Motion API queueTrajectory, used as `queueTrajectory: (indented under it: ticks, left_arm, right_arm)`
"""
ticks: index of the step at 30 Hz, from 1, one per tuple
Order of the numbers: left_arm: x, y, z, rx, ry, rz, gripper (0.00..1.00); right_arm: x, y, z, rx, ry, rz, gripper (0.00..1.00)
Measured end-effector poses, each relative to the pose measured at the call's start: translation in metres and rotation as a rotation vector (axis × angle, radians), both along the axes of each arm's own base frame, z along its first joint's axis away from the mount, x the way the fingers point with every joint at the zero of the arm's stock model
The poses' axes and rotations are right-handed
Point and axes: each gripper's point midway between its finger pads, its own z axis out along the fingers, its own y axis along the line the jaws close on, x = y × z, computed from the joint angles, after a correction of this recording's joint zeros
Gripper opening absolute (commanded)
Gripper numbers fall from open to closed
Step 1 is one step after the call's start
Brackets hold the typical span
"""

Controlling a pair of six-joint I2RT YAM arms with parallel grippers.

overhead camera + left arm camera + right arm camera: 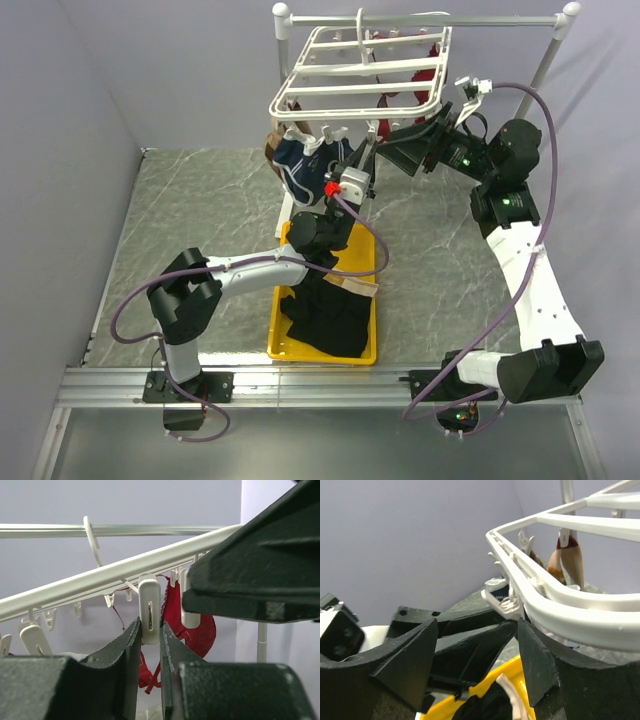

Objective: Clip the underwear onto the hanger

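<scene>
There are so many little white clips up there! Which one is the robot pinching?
Find the big white plastic rack of bars slanting across the left wrist view, small white clips hanging beneath. Look at the middle white plastic clip, next to the red cloth. Only it sits between the left arm's two black fingers; its neighbours dangle free.

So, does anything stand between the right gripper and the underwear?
Partly. The left gripper, shut on a white hanger clip, is up beside the hanging navy underwear, between it and the open right gripper.
</scene>
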Motion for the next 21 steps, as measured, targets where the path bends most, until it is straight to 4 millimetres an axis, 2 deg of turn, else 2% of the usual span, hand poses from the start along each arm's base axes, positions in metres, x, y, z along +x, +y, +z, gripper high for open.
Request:
queueTrajectory:
  ticks: [8,11,13,18,21]
  left_arm:
    - [0.000,-0.002,-0.003,0.022,-0.014,-0.016,0.06]
    - [0.000,-0.004,-0.009,0.040,-0.013,-0.022,0.06]
    - [0.000,-0.006,-0.014,0.057,-0.013,-0.030,0.06]
    - [-0.003,-0.011,-0.018,0.078,-0.025,-0.050,0.07]
    - [-0.004,-0.012,-0.017,0.087,-0.036,-0.058,0.06]
  right_arm:
    - [0.017,0.003,-0.019,-0.018,-0.040,0.008,0.72]
    - [0.012,0.000,-0.024,-0.055,-0.097,-0.013,0.72]
    - [0.002,-0.002,-0.017,-0.069,-0.149,-0.017,0.72]
    - [-0.022,-0.003,0.017,-0.052,-0.322,-0.015,0.69]
    - [-0.028,-0.001,0.024,-0.046,-0.376,-0.001,0.67]
